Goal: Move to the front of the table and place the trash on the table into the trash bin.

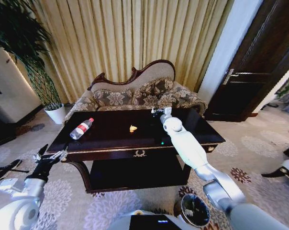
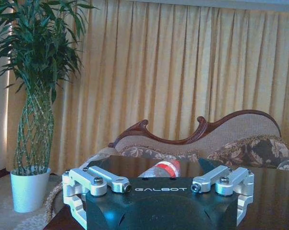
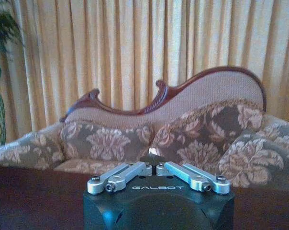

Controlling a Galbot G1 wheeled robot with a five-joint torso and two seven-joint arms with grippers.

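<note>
Right gripper (image 1: pixel 156 111) over far edge of table (image 1: pixel 192 125), fingers together. Left gripper (image 1: pixel 51 154) apart, near bottle (image 1: pixel 82 128); orange scrap (image 1: pixel 132 128) mid-table.

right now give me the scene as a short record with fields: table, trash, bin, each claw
table: dark glossy table in front of the floral sofa
trash on table: clear bottle with red cap lying near the left end; small orange scrap near the middle
trash bin: round dark bin on the carpet, right of the robot's base
left claw: open, off the table's left front corner, facing the bottle
right claw: shut, reached over the table's far edge near the sofa
</note>
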